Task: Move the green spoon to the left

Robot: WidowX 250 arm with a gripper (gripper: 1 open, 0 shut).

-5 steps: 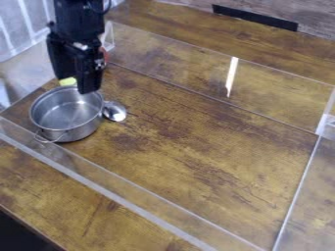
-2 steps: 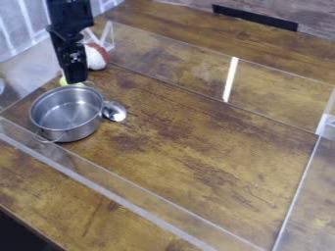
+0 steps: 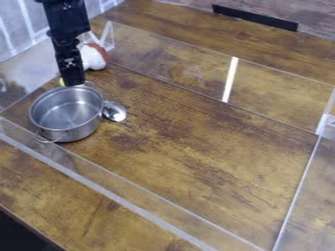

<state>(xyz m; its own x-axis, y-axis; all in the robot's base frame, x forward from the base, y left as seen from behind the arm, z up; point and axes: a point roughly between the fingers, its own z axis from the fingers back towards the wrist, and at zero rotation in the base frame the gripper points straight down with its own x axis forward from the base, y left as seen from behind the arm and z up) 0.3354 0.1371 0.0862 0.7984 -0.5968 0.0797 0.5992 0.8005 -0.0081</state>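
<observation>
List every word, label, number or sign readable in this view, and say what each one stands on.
No readable text anywhere.
Round steel pot: no label or marking visible.
Black end effector: plain dark surface, no legible print.
Brown wooden table: only wood grain and glare.
Dark strip at the far table edge: too small and blurred to show any writing.

- I can make out the green spoon (image 3: 114,113) only as a small, silvery, rounded piece; it is too small for me to see more detail.
- It lies flat on the wooden table (image 3: 197,137), in the left part of the scene.
- It sits just to the right of the steel pot (image 3: 66,113), touching it or nearly so.
- I cannot make out its yellow-green end.
</observation>
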